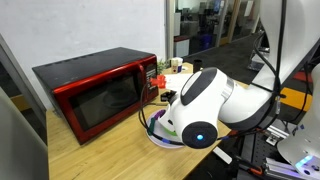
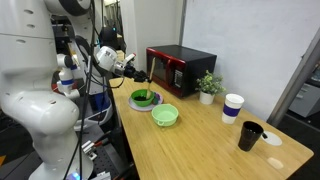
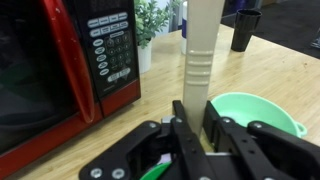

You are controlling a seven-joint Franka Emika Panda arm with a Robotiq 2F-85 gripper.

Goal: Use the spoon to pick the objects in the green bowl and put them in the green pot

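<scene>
Bearing red microwave [image 2: 180,68], pale wooden table [image 2: 200,150], pincer [image 3: 196,125] clasping spoon [image 3: 198,50]

- A pale wooden worktop [image 2: 210,140] fills the lower part of both exterior views, evenly lit, with no hard shadows.
- A plain white wall [image 2: 250,30] stands behind it, from twelve to two o'clock in an exterior view.
- A red microwave [image 2: 180,68] with a dark door sits on the worktop near that wall, at about twelve o'clock.
- A grey panel [image 2: 305,70] closes the three o'clock edge.
- At one o'clock in an exterior view, a glass-fronted opening [image 1: 205,25] gives onto a dimmer office space, its furniture too blurred to name.
- Beside it, a strip of grey floor [image 1: 238,48] shows past the worktop's far edge.
</scene>
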